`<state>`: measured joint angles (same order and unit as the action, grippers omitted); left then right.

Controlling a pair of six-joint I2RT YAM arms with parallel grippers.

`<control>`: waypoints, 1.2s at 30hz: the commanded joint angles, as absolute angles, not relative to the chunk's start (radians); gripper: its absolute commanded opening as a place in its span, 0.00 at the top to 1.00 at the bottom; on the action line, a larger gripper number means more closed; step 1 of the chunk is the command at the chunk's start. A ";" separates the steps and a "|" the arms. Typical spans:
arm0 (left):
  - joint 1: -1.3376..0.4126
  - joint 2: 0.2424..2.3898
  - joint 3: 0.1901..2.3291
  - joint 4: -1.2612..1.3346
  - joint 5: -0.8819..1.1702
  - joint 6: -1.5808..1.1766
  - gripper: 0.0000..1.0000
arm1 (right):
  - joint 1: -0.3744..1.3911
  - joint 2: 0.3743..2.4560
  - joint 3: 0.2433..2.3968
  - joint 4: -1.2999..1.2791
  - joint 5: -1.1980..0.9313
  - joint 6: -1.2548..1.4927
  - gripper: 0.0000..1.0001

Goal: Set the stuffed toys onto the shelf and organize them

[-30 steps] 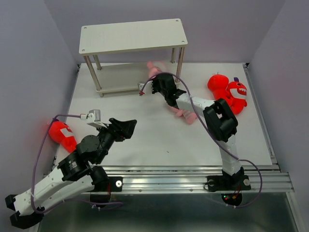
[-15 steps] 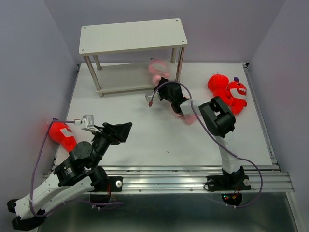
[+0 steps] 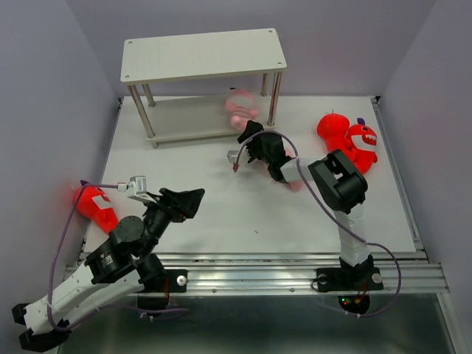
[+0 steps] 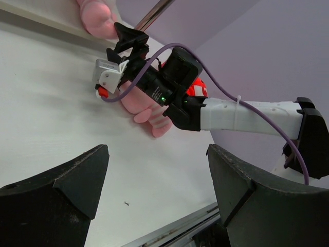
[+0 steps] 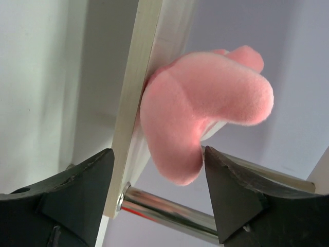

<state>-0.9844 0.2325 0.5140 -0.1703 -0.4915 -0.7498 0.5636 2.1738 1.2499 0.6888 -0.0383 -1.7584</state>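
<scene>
A pink stuffed toy (image 3: 240, 103) rests on the right end of the shelf's lower board (image 3: 184, 118), bulging over its edge (image 5: 136, 103). My right gripper (image 3: 248, 133) is just in front of it, open. In the right wrist view the pink toy (image 5: 205, 103) sits between my spread fingers (image 5: 77, 190) without being squeezed. A second pink toy (image 3: 295, 182) lies on the table under my right arm, also seen from the left wrist (image 4: 146, 105). One red shark (image 3: 350, 140) lies at the right, another (image 3: 92, 203) at the left. My left gripper (image 3: 188, 199) hovers open and empty over the table (image 4: 159, 175).
The shelf's top board (image 3: 203, 55) carries nothing. A chrome shelf leg (image 5: 169, 208) runs just below the pink toy, close to my right fingers. Grey walls close in the table on the left, back and right. A metal rail (image 3: 295, 269) runs along the near edge.
My right gripper has opened and let go of the pink toy on the lower board, drawing back a little. My left arm pulled back slightly toward its base.
</scene>
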 commanded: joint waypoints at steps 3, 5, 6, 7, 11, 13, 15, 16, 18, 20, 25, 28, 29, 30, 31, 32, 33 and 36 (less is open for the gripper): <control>-0.980 0.252 0.502 -0.098 -0.466 -0.765 0.11 | 0.566 2.056 1.197 0.733 -0.066 -1.746 0.18; -0.979 0.259 0.499 -0.092 -0.460 -0.772 0.12 | 0.566 2.020 1.175 0.730 -0.072 -1.735 0.14; -0.979 0.265 0.496 -0.091 -0.459 -0.775 0.11 | 0.566 2.008 1.169 0.723 -0.074 -1.727 0.14; -0.980 0.270 0.494 -0.089 -0.456 -0.778 0.12 | 0.566 1.978 1.161 0.713 -0.074 -1.718 0.12; -0.980 0.310 0.495 -0.081 -0.439 -0.795 0.12 | 0.575 1.893 1.163 0.580 -0.058 -1.638 0.07; -0.979 0.327 0.495 -0.077 -0.430 -0.796 0.12 | 0.575 1.852 1.173 0.488 -0.055 -1.591 0.05; -0.979 0.351 0.500 -0.066 -0.419 -0.802 0.12 | 0.575 1.784 1.222 0.288 -0.061 -1.485 0.03; -0.980 0.359 0.502 -0.063 -0.414 -0.802 0.12 | 0.575 1.763 1.253 0.190 -0.070 -1.435 0.01; -0.977 0.380 0.505 -0.055 -0.400 -0.805 0.12 | 0.575 1.714 1.375 -0.149 -0.141 -1.277 0.00; -0.979 0.397 0.503 -0.038 -0.382 -0.807 0.12 | 0.566 1.697 1.458 -0.431 -0.239 -1.097 0.00; -0.979 0.463 0.477 0.054 -0.335 -0.816 0.12 | 0.489 1.674 1.612 -0.771 -0.478 -0.782 0.00; -0.979 0.506 0.459 0.090 -0.316 -0.825 0.12 | 0.365 1.657 1.582 -0.801 -0.633 -0.649 0.00; -0.977 0.517 0.456 0.110 -0.304 -0.830 0.12 | 0.301 1.658 1.566 -0.802 -0.685 -0.597 0.00; -0.979 0.538 0.450 0.121 -0.299 -0.833 0.12 | 0.270 1.663 1.559 -0.802 -0.705 -0.580 0.00; -0.979 0.548 0.443 0.129 -0.292 -0.836 0.12 | 0.247 1.669 1.552 -0.801 -0.716 -0.565 0.01; -0.977 0.558 0.439 0.150 -0.279 -0.844 0.12 | 0.232 1.687 1.543 -0.801 -0.715 -0.549 0.02; -0.977 0.567 0.434 0.162 -0.275 -0.845 0.12 | 0.223 1.698 1.540 -0.799 -0.707 -0.542 0.02; -0.974 0.612 0.413 0.201 -0.256 -0.859 0.12 | 0.213 1.741 1.532 -0.798 -0.686 -0.520 0.06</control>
<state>-0.9825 0.5819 0.4389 0.0853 -0.2897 -0.8371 0.1928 1.7050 1.5490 -0.7414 -0.6151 -0.6243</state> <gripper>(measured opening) 0.880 0.951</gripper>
